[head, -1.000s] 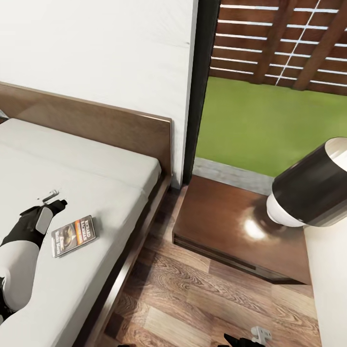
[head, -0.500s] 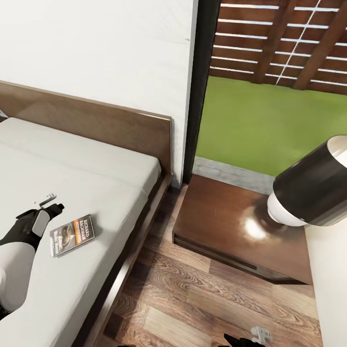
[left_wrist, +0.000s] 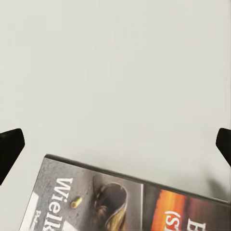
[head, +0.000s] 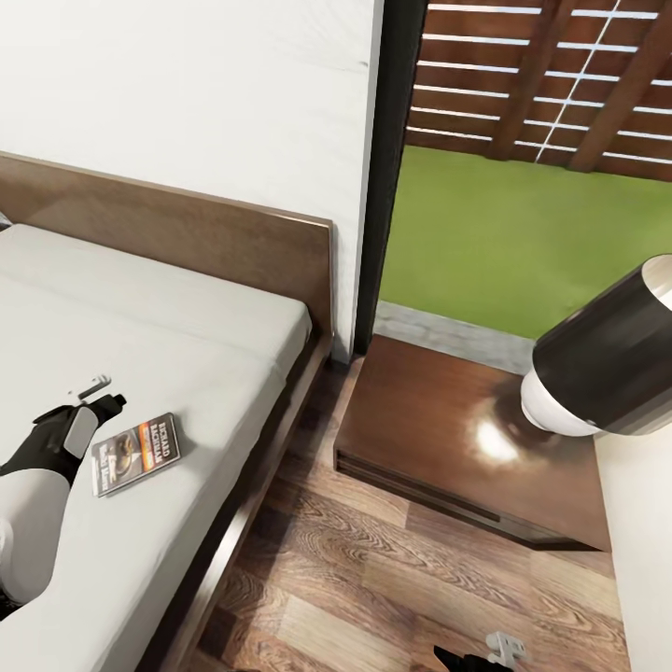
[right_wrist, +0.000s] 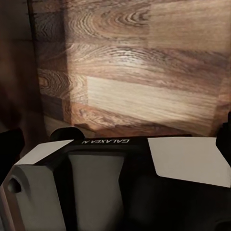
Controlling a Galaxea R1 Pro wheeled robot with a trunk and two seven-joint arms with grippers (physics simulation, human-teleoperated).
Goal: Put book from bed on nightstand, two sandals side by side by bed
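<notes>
- The book lies flat on the bed, face up, near the mattress's side edge that faces the nightstand.
- The left tool hovers just beside the book's end, its fingers spread wide apart (the wrist view shows both tips flanking bare sheet).
- I'd judge the book light, thin and bendy; pinching an edge looks safest.
- The right tool hangs low over the floor; open or closed, I cannot tell.

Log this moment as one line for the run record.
stage: reaching for book | left tool: open, over mattress beside book | book: flat on bed, not gripped | nightstand: lamp on it
</notes>
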